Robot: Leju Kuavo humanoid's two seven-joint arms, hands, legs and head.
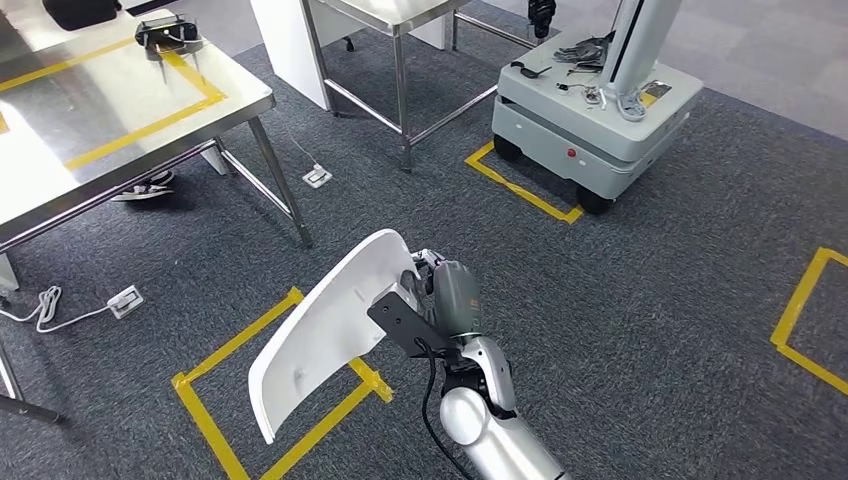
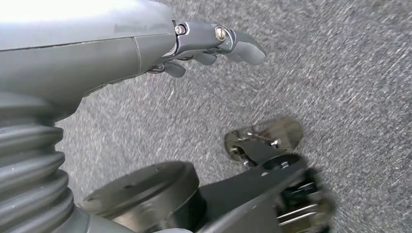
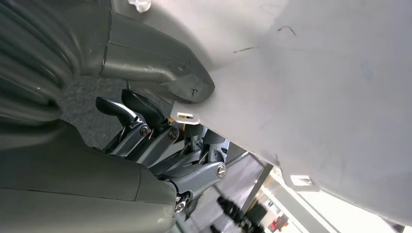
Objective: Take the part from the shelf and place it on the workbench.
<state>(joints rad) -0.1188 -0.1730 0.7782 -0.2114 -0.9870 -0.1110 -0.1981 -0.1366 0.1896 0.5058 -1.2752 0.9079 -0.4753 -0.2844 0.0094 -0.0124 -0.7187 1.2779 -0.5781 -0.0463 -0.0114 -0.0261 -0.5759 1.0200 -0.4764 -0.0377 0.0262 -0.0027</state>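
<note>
My right hand (image 1: 440, 290) holds the part (image 1: 320, 330), a long curved white panel, above the grey carpet at the picture's middle. In the right wrist view the thumb (image 3: 165, 73) presses on the white part (image 3: 316, 97), and the dark fingers (image 3: 145, 131) curl under its edge. The workbench (image 1: 120, 120), a steel table marked with yellow tape, stands at the upper left, well away from the part. My left hand (image 2: 218, 43) hangs over the carpet with its fingers loosely extended and nothing in them.
A black device (image 1: 165, 32) sits on the workbench's far corner. A second steel table frame (image 1: 400, 60) stands behind, and a grey wheeled cart (image 1: 600, 120) at the upper right. Yellow tape outlines (image 1: 290, 400) mark the carpet. A power strip with its cable (image 1: 125, 300) lies under the workbench.
</note>
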